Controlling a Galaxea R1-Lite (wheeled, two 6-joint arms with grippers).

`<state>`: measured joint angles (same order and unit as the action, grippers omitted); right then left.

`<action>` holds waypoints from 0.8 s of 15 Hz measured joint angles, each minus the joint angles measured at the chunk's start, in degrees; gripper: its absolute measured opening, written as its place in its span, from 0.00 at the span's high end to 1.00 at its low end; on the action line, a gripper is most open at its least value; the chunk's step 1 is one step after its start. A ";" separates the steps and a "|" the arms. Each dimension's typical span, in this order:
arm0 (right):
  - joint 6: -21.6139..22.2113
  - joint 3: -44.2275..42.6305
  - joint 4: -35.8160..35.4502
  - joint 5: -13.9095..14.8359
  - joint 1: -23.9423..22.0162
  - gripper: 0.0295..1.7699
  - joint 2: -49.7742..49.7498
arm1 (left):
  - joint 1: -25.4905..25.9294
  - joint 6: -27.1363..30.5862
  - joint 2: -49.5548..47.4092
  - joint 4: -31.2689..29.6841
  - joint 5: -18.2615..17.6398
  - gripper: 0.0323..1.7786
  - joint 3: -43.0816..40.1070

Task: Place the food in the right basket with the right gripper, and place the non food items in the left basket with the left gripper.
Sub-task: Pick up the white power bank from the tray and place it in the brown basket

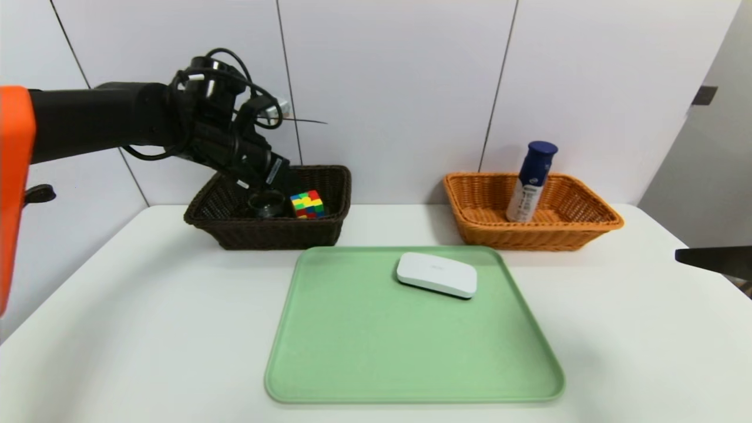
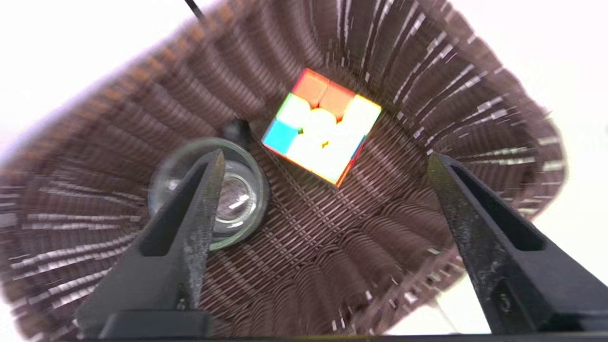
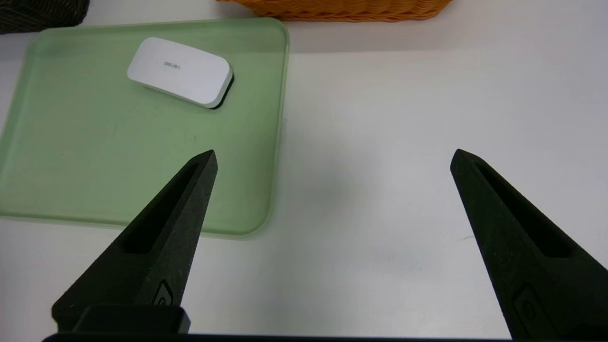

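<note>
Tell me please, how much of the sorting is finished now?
Mostly done. The bottle stands in the orange basket; the cube and glass cup lie in the brown basket. The left gripper is open above the cup. Only the white case remains on the tray.

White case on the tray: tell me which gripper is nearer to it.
Right. The right gripper hangs open over the bare table beside the green tray, with the white case ahead of it. The left gripper is open above the dark brown basket.
</note>
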<state>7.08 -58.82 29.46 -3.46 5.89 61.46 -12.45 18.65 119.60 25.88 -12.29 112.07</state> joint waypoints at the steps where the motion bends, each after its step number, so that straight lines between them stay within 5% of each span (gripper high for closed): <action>1: 0.07 0.15 0.00 0.07 0.04 0.04 -0.15 | -0.32 -0.40 -1.49 0.24 0.00 0.13 0.00; 7: 0.09 0.33 -0.02 -0.01 0.09 0.04 -0.91 | -11.50 -7.05 -7.61 1.73 -0.22 0.08 -0.55; 12: 0.09 0.55 0.13 -0.01 0.06 0.04 -1.62 | -23.54 1.29 -6.07 3.11 -0.17 0.06 -0.49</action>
<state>7.17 -58.27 29.60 -3.47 5.95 59.84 -35.99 19.94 113.53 28.99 -12.46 111.58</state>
